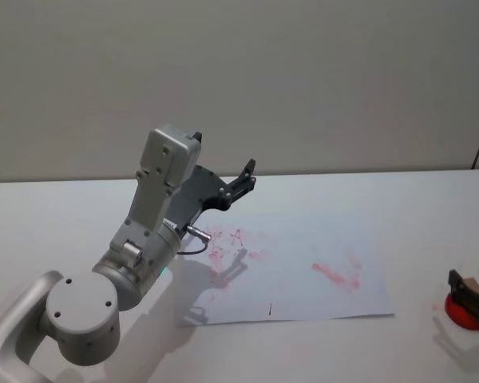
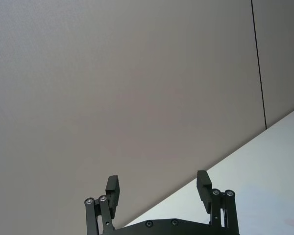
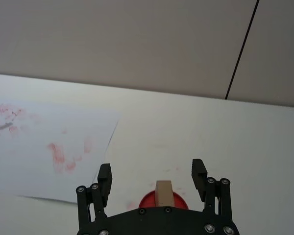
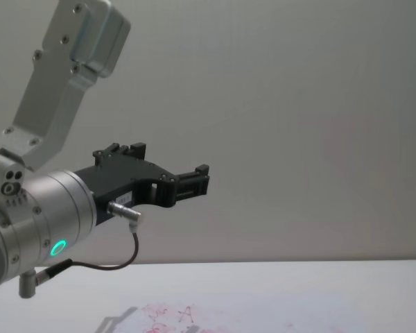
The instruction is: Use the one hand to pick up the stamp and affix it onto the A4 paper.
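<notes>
Wooden stamp [image 3: 163,193] stands on a red pad [image 3: 147,200], right wrist view; right hand [image 3: 152,167] released, jaws astride it

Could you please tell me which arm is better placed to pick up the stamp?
Right: the right pincer, open, straddles the stamp on the red pad, while the left pincer is raised above the A4 paper, aimed at the wall.
</notes>
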Controlling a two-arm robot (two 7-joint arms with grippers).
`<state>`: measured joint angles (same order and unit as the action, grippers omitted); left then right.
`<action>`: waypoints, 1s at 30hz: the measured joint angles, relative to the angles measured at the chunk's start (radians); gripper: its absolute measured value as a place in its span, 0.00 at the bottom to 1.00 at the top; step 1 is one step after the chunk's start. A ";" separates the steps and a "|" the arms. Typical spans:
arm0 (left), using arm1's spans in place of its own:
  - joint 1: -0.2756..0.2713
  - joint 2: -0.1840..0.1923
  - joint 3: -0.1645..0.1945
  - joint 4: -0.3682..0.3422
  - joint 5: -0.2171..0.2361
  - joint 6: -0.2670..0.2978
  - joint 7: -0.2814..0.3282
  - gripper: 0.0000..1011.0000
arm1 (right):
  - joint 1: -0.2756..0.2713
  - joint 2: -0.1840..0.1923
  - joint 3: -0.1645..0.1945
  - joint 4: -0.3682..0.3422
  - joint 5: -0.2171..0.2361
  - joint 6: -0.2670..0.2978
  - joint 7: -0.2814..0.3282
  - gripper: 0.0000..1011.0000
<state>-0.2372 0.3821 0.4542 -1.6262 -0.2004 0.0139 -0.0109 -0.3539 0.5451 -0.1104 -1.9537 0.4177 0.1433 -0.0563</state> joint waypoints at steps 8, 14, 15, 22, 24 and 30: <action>0.000 0.000 0.000 0.000 0.000 0.000 0.000 0.99 | -0.009 0.001 0.001 0.010 -0.010 0.062 -0.004 0.99; 0.000 0.000 0.000 0.000 0.000 0.000 0.000 0.99 | -0.005 -0.003 0.000 0.029 -0.024 0.096 -0.003 0.99; 0.000 0.000 0.000 0.000 0.000 0.000 0.000 0.99 | -0.003 -0.004 -0.001 0.032 -0.026 0.101 -0.002 0.99; 0.000 0.000 0.000 0.000 0.000 0.000 0.000 0.99 | 0.027 -0.022 -0.012 0.065 -0.053 0.136 0.018 0.99; 0.000 0.000 0.000 0.000 0.000 0.000 0.000 0.99 | 0.037 -0.028 -0.015 0.075 -0.062 0.144 0.026 0.99; 0.000 0.000 0.000 0.000 0.000 0.000 0.000 0.99 | 0.054 -0.040 -0.021 0.093 -0.077 0.156 0.036 0.93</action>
<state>-0.2372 0.3821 0.4542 -1.6262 -0.2004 0.0139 -0.0110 -0.2998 0.5053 -0.1311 -1.8610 0.3411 0.2998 -0.0205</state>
